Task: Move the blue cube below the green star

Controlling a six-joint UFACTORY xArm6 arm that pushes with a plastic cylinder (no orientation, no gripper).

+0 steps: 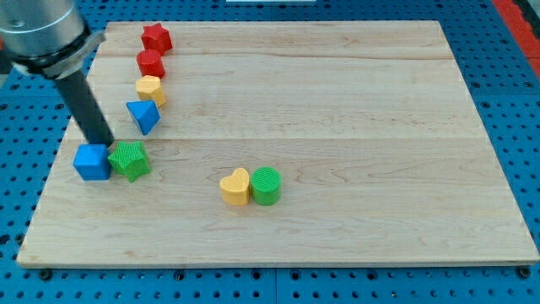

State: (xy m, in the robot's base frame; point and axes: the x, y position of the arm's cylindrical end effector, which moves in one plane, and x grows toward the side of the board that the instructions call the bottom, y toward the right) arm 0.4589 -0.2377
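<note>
The blue cube (92,162) lies near the board's left edge, touching the left side of the green star (130,160). My tip (105,143) sits just above the blue cube's upper right corner, at the gap between the cube and the star. The dark rod rises from there toward the view's top left.
A blue triangular block (143,116), a yellow block (151,89), a red cylinder (150,62) and a red star (156,37) stand in a column above the green star. A yellow heart (235,187) touches a green cylinder (266,186) mid-board. The wooden board (354,127) ends just left of the cube.
</note>
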